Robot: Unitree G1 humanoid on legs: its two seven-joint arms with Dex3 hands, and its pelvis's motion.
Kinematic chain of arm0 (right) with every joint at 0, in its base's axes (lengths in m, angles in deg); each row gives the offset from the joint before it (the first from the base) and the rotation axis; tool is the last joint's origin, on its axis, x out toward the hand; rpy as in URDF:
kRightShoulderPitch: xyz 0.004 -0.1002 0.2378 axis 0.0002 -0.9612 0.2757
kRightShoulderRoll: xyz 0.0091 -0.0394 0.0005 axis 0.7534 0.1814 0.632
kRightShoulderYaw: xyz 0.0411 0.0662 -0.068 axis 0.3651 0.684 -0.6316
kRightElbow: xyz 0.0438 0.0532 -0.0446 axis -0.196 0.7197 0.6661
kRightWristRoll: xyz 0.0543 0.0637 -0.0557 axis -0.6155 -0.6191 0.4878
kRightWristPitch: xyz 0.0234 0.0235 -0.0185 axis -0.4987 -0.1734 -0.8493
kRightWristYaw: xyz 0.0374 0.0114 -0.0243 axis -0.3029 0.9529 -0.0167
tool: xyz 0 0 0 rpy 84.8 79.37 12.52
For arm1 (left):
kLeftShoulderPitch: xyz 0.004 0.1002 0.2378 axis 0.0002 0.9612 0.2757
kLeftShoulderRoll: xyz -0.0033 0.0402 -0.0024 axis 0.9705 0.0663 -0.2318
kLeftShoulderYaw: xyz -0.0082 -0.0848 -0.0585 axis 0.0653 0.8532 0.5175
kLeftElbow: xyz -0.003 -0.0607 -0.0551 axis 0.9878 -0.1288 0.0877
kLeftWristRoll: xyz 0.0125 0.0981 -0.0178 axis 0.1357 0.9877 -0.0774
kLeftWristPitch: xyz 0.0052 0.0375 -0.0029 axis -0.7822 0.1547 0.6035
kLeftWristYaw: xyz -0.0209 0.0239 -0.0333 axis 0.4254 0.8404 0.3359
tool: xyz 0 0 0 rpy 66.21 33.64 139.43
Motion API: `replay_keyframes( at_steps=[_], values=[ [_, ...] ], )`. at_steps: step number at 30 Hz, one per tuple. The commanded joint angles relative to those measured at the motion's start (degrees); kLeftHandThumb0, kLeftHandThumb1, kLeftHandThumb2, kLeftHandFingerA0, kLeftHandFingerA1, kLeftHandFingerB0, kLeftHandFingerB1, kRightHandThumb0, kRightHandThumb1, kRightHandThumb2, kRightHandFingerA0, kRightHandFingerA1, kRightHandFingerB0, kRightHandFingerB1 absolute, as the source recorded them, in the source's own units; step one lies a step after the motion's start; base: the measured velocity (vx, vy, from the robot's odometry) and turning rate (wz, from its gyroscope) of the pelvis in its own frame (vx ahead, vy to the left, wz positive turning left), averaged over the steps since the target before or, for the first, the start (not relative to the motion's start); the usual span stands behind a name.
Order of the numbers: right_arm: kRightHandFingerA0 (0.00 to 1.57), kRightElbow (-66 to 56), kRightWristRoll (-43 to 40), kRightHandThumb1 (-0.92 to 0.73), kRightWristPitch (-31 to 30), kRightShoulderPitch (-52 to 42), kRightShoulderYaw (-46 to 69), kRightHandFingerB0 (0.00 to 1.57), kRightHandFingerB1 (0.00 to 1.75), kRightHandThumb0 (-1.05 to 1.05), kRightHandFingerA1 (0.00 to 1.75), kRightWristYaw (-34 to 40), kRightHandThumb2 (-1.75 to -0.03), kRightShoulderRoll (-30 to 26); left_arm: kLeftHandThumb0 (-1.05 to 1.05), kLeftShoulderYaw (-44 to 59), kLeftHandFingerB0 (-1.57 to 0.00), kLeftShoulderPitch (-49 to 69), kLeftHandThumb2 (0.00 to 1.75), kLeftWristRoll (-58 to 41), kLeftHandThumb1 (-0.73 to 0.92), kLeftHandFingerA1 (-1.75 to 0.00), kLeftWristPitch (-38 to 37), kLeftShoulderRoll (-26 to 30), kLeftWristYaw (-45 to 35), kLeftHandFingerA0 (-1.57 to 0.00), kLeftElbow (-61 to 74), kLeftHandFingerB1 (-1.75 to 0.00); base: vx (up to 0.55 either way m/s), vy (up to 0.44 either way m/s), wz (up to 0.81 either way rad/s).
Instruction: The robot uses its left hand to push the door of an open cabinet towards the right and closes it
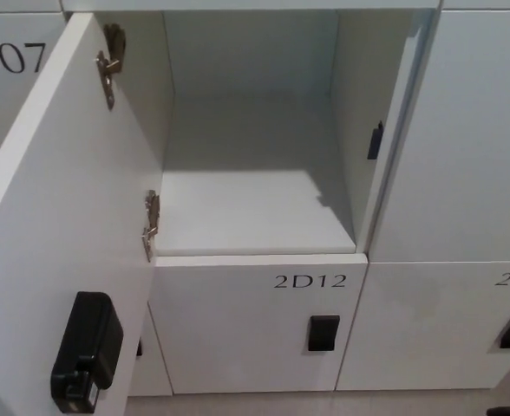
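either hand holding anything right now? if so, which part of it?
Nothing held that these pictures show: neither hand is in view. The cabinet door stands open on the left, untouched, and the compartment is empty.

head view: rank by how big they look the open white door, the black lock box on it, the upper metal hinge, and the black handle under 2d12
1. open white door, though nearness inflates it
2. black lock box
3. upper metal hinge and black handle: too alike to rank

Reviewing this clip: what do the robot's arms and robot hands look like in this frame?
Neither arm nor robot hand can be described here, as none clearly shows. The black boxy piece on the open door is a lock fitting, not a hand. A dark sliver at the bottom right edge is too small to identify.
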Motion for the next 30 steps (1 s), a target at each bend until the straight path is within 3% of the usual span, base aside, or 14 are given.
replay_keyframes(
  at_steps=[1,6,7,8,9,10,11,12,13,16,17,20,21,30],
  values=[
    [0.24,1.8,-0.2,-0.92,3.2,0.6,0.3,0.18,0.28,-0.59,0.34,1.6,-0.67,-1.0,-0.72,-0.2,-0.15,-1.0,1.03,-0.1,0.8,-0.44,-3.8,1.3,1.4,-0.2,-2.0,-0.41,0.01,0.001,-0.14],
    [0.24,2.2,-0.7,-0.91,3.5,0.8,0.6,0.18,0.28,-0.59,0.33,1.3,-0.67,-0.5,-0.75,2.7,-0.11,-0.9,1.03,-2.5,0.79,-0.42,-5.3,2.1,2.8,-0.16,-2.1,-0.4,0.0,0.0,-0.03],
    [0.24,2.2,-0.3,-0.91,3.3,0.7,0.4,0.18,0.29,-0.57,0.33,1.5,-0.67,-0.6,-0.34,4.8,0.0,-0.6,1.13,-4.1,0.56,-0.48,-7.0,2.4,3.3,0.0,-1.4,-0.48,0.0,0.0,0.0],
    [0.24,2.3,-0.2,-0.91,3.3,0.7,0.3,0.18,0.29,-0.57,0.33,1.6,-0.67,-0.7,-0.34,5.8,0.0,-0.4,1.13,-4.7,0.56,-0.48,-7.8,2.5,3.5,0.0,-1.1,-0.48,0.0,0.0,0.0],
    [0.25,2.3,-0.1,-0.92,3.5,0.7,0.2,0.19,0.29,-0.57,0.33,1.7,-0.67,-0.7,-0.76,6.2,-0.13,-0.4,0.72,-4.6,0.92,-0.3,-8.0,2.6,4.0,-0.21,-1.0,-0.26,0.0,0.0,0.0],
    [0.25,2.3,-0.1,-0.92,3.6,0.7,0.2,0.19,0.29,-0.57,0.33,1.8,-0.67,-0.7,-0.76,6.5,-0.13,-0.4,0.72,-4.6,0.92,-0.3,-8.1,2.7,4.5,-0.21,-0.8,-0.26,0.0,0.0,0.0],
    [0.22,2.3,0.0,-0.92,3.6,0.8,0.1,0.17,0.29,-0.59,0.33,1.5,-0.69,-0.7,-0.32,7.3,0.0,-1.3,1.15,-4.6,0.61,-0.47,-9.4,3.9,5.2,0.0,0.1,-0.46,0.0,0.0,0.0],
    [0.22,2.3,0.0,-0.92,3.6,0.8,0.0,0.17,0.29,-0.59,0.33,1.3,-0.69,-0.8,-0.32,7.6,0.0,-2.0,1.15,-4.7,0.61,-0.47,-10.2,4.8,5.5,0.0,0.8,-0.46,0.0,0.0,0.0],
    [0.0,2.3,0.6,-0.65,3.6,0.8,-0.6,0.0,0.47,-0.31,0.47,1.2,-1.16,-1.0,-0.28,8.0,0.0,-3.5,1.19,-4.3,0.71,-0.46,-12.0,6.4,6.1,0.0,2.4,-0.46,0.0,0.0,0.0],
    [0.0,2.4,1.3,-0.65,3.5,0.9,-1.5,0.0,0.47,-0.31,0.47,1.3,-1.16,-1.2,-0.28,8.1,0.0,-4.7,1.19,-3.6,0.71,-0.46,-13.7,7.4,6.7,0.0,3.9,-0.46,0.0,0.0,0.0],
    [0.21,2.3,0.7,-0.92,3.4,0.9,-1.1,0.16,0.29,-0.59,0.32,1.2,-0.7,-1.3,-0.28,7.2,0.0,-6.3,1.19,-2.4,0.73,-0.47,-13.9,8.2,7.1,-0.01,6.3,-0.45,0.0,0.0,0.0],
    [0.21,2.3,0.4,-0.92,3.3,0.9,-1.0,0.16,0.29,-0.59,0.32,1.2,-0.7,-1.3,-0.28,6.5,0.0,-6.8,1.19,-2.1,0.73,-0.47,-13.9,8.6,7.4,-0.01,7.7,-0.45,0.0,0.0,0.0],
    [0.21,2.4,0.5,-0.92,3.3,1.0,-1.1,0.18,0.29,-0.58,0.32,1.4,-0.69,-1.4,-0.65,3.7,-0.07,-9.2,1.04,1.9,0.79,-0.4,-13.1,10.5,8.0,-0.03,13.8,-0.36,0.0,0.0,0.0],
    [0.21,2.7,0.0,-0.92,2.8,1.2,-0.6,0.19,0.29,-0.58,0.31,1.6,-0.69,-1.4,-0.81,-6.2,-0.08,-17.6,1.1,10.1,0.81,-0.42,-10.8,10.0,1.2,-0.1,46.0,-0.39,0.0,0.0,0.0]
  ],
)
